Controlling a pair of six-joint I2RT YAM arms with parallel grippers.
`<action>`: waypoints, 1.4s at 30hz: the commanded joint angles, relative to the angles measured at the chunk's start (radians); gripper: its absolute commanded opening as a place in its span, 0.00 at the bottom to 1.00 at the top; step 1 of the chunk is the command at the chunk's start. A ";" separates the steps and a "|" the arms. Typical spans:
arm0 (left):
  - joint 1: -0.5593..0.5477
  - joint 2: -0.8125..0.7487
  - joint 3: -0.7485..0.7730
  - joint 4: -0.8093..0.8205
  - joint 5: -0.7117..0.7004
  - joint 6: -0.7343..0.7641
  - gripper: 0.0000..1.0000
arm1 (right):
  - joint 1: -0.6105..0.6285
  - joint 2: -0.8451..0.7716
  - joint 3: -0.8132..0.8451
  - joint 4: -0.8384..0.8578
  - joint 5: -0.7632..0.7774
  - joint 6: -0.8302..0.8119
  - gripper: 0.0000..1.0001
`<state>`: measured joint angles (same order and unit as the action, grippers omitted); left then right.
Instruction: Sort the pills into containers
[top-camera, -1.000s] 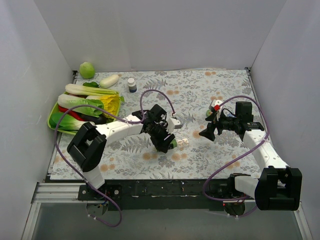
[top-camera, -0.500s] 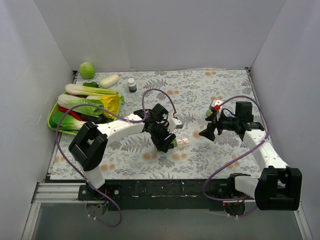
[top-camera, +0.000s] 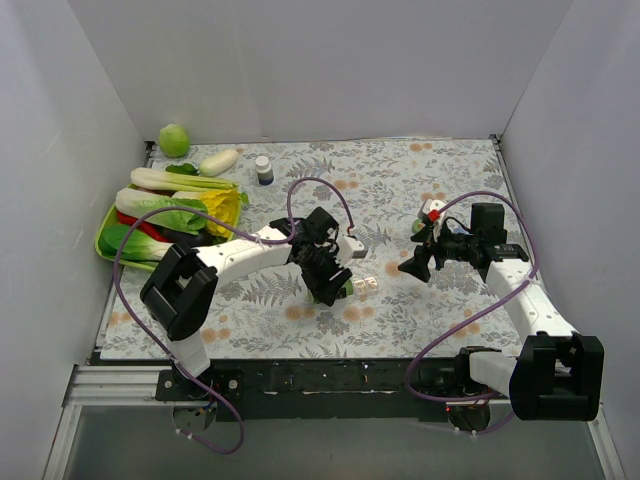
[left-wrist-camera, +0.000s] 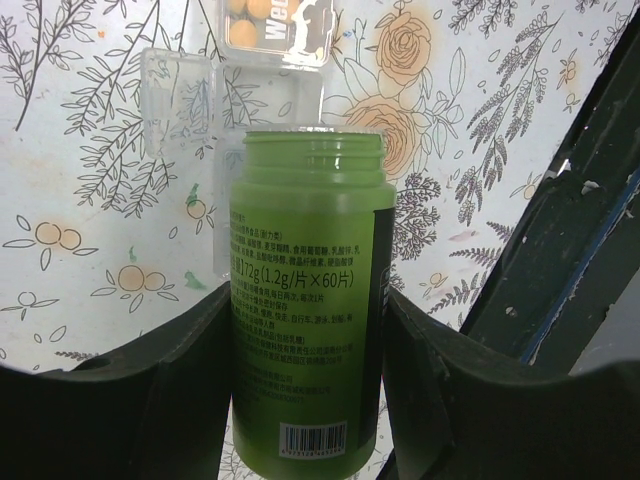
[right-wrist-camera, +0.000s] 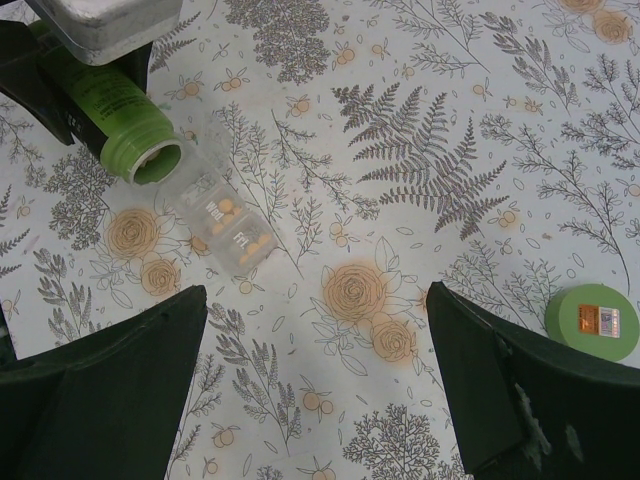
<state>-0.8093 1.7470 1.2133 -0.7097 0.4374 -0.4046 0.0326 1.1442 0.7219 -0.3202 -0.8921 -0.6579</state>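
My left gripper (left-wrist-camera: 308, 300) is shut on a green pill bottle (left-wrist-camera: 305, 330), gripping its sides. The bottle is uncapped and lies tipped, its open mouth (right-wrist-camera: 150, 160) pointing at the containers (right-wrist-camera: 225, 225), a clear strip of small compartments on the flowered cloth. Orange pills (right-wrist-camera: 228, 207) lie in two labelled compartments; in the left wrist view the pills (left-wrist-camera: 245, 14) show at the top edge, beyond an open lid (left-wrist-camera: 180, 90). In the top view the bottle (top-camera: 343, 287) nearly touches the strip (top-camera: 366, 285). My right gripper (right-wrist-camera: 315, 300) hangs open over bare cloth, to the strip's right (top-camera: 412, 267).
A green bottle cap (right-wrist-camera: 592, 320) lies on the cloth just beyond my right gripper. A green tray of vegetables (top-camera: 165, 215) sits at the left, a dark blue white-capped bottle (top-camera: 264, 169) and a green fruit (top-camera: 174, 139) at the back. White walls enclose the table.
The left arm's elbow has crept slightly to the right; the bottle stays tipped at the strip. The right arm has not moved.
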 joint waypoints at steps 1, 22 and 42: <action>-0.010 0.005 0.052 -0.017 -0.012 0.004 0.00 | -0.008 0.000 0.025 -0.010 -0.013 -0.008 0.98; -0.028 0.025 0.095 -0.056 -0.055 -0.037 0.00 | -0.010 0.005 0.024 -0.011 -0.008 -0.009 0.98; -0.041 0.037 0.132 -0.097 -0.092 -0.056 0.00 | -0.010 0.009 0.025 -0.011 -0.004 -0.008 0.98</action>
<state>-0.8417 1.7943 1.3037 -0.7952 0.3511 -0.4511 0.0261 1.1488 0.7219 -0.3214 -0.8913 -0.6582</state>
